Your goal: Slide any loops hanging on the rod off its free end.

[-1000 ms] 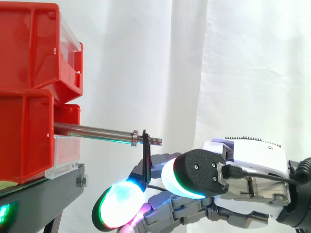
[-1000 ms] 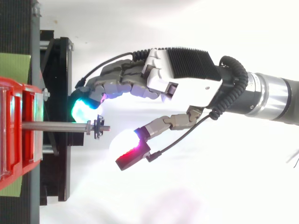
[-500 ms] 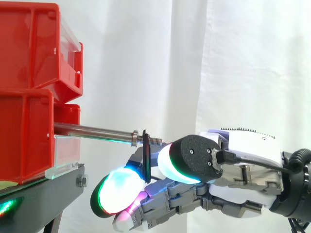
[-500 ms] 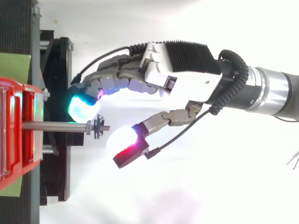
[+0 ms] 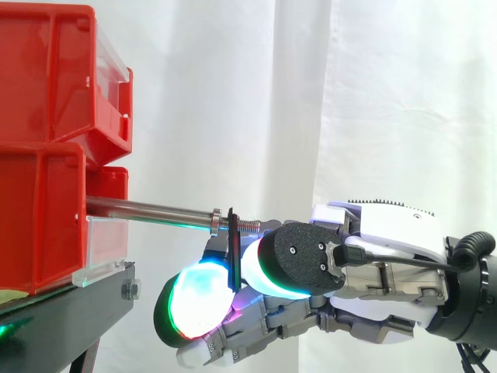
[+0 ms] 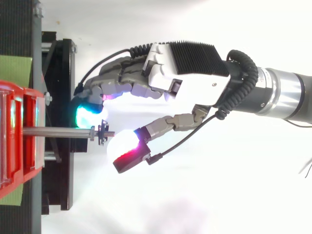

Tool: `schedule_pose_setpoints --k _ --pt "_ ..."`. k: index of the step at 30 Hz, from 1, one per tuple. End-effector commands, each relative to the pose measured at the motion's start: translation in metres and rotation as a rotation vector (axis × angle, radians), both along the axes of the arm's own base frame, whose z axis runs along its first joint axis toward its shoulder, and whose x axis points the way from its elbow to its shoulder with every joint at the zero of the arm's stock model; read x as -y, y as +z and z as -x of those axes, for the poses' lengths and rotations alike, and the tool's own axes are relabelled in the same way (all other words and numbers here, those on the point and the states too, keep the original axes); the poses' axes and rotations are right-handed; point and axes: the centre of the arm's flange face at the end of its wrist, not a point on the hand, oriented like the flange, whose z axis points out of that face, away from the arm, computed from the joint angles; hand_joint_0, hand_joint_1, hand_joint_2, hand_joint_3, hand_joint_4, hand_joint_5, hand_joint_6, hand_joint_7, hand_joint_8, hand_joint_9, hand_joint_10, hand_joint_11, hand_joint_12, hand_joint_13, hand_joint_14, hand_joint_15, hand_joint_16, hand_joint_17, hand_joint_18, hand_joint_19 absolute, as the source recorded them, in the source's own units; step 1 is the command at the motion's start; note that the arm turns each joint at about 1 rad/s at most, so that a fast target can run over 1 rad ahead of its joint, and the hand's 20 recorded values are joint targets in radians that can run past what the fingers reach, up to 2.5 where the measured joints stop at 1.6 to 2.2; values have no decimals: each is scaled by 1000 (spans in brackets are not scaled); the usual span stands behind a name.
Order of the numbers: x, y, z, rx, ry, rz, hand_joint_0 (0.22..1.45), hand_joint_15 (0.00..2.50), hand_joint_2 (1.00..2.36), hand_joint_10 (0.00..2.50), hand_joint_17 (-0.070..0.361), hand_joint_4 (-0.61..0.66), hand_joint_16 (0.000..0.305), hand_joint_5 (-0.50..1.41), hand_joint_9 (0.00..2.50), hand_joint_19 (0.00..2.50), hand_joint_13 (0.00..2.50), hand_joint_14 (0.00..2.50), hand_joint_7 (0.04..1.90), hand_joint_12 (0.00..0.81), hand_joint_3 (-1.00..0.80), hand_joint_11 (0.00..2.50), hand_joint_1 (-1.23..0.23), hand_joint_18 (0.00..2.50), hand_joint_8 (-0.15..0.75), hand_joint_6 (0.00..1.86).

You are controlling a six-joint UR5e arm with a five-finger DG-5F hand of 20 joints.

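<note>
A metal rod (image 5: 147, 210) sticks out to the right from the red bins (image 5: 39, 210); it also shows in the top view as the rod (image 6: 58, 131). A black loop (image 5: 233, 249) hangs straight down just behind the rod's threaded free end (image 5: 250, 226), past a small collar. My hand (image 5: 388, 256) reaches in from the right, below the rod. One glowing finger pad (image 5: 198, 299) sits left of the loop's lower part and the thumb pad (image 5: 268, 264) right of it, both very close. In the top view the loop (image 6: 102, 134) lies between the finger pad (image 6: 87, 114) and the thumb (image 6: 124, 148). I see no firm pinch.
The red bins are stacked at the left on a black stand (image 5: 70, 311), whose edge lies just left of my fingers. A white curtain (image 5: 373, 101) hangs behind. There is free room to the right of the rod's tip, above my hand.
My hand has moved left and slightly up, and the thumb has swung in toward the loop from the right. The loop has stayed at the same place on the rod.
</note>
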Motion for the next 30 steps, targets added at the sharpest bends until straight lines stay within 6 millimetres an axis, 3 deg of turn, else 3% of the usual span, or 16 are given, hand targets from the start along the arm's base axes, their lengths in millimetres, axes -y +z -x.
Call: schedule_pose_setpoints --k 1,11,30 --pt "-2 1 -1 3 2 0 570 68 1009 13 74 182 33 -146 671 246 662 2 1271 265 -404 345 -543 585 261 501" --pt "-3 5 -3 -5 4 1 571 66 1009 11 73 168 33 -141 679 253 666 2 1325 263 -403 353 -549 588 260 502" --pt "0 5 -3 -5 10 -9 575 64 1011 12 73 173 32 -166 689 251 670 1 1139 259 -388 368 -558 596 258 649"
